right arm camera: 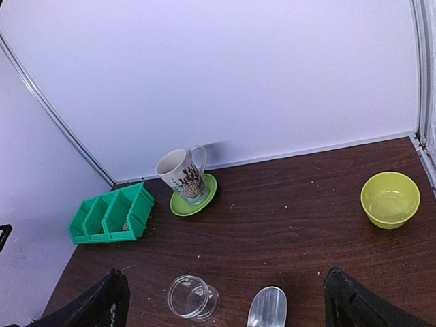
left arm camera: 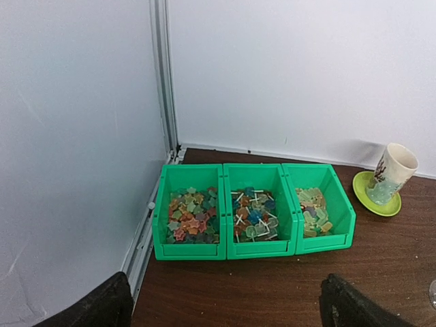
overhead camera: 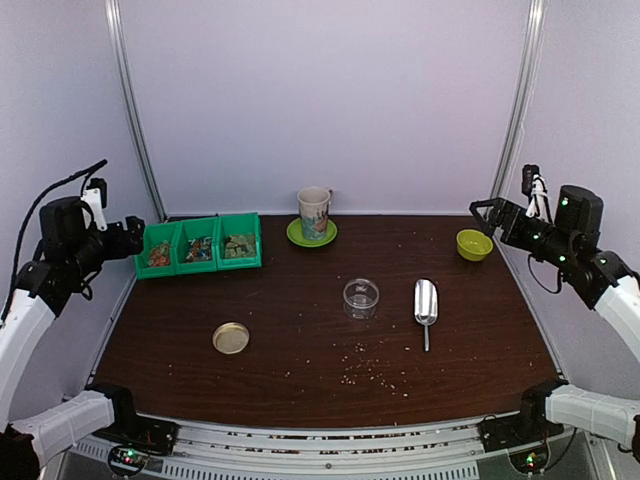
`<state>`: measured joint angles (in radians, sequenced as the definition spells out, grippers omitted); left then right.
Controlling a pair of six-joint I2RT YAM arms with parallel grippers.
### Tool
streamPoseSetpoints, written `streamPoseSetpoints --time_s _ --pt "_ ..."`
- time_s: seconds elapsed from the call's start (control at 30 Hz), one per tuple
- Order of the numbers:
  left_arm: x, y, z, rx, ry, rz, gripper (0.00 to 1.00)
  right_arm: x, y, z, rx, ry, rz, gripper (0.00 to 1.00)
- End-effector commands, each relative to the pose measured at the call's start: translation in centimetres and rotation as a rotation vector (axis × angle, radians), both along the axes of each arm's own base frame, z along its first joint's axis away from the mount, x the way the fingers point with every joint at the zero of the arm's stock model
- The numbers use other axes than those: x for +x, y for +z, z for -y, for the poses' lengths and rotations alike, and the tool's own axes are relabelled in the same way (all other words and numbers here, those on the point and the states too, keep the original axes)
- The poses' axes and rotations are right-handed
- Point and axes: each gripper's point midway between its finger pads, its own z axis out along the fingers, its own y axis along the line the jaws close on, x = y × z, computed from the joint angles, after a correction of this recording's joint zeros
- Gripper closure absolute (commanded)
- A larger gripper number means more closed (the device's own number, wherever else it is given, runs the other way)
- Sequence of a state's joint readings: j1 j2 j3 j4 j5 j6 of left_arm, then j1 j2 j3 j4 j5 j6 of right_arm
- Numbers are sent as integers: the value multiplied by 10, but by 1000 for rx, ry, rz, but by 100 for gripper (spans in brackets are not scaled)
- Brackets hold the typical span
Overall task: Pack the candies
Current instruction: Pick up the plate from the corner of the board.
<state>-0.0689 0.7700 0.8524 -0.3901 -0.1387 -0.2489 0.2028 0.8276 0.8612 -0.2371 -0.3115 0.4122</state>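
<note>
The candies (left arm camera: 253, 216) fill three joined green bins (left arm camera: 193, 251). They lie straight ahead of the left gripper (left arm camera: 225, 306), framed between its fingers, which stand spread wide and empty. The right gripper (right arm camera: 228, 306) is spread just as wide and holds nothing. A clear jar (right arm camera: 193, 297) and a metal scoop (right arm camera: 267, 308) lie ahead between its fingers, with a yellow-green bowl (right arm camera: 390, 199) farther ahead to their right.
</note>
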Motion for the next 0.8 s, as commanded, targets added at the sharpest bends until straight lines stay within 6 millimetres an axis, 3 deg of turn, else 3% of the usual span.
streamPoseSetpoints --time_s 0.0,0.07,0.27,0.5,0.6,0.77 --pt "-6 -10 -8 -14 33 -33 2 -9 18 4 58 -3 33 0" --pt "-7 -12 -11 -9 47 -45 2 -11 12 14 80 -62 17 1" --pt "-5 -21 -16 4 71 -91 2 -10 -4 19 46 -84 -16 0" --pt "12 -25 -16 -8 81 -202 2 7 -60 23 -72 -130 -155 0" --pt "27 -24 -17 -22 95 -239 2 11 -86 17 -101 -126 -201 0" --pt "60 -25 -15 -62 113 -267 2 13 -108 -11 -134 -61 -229 0"
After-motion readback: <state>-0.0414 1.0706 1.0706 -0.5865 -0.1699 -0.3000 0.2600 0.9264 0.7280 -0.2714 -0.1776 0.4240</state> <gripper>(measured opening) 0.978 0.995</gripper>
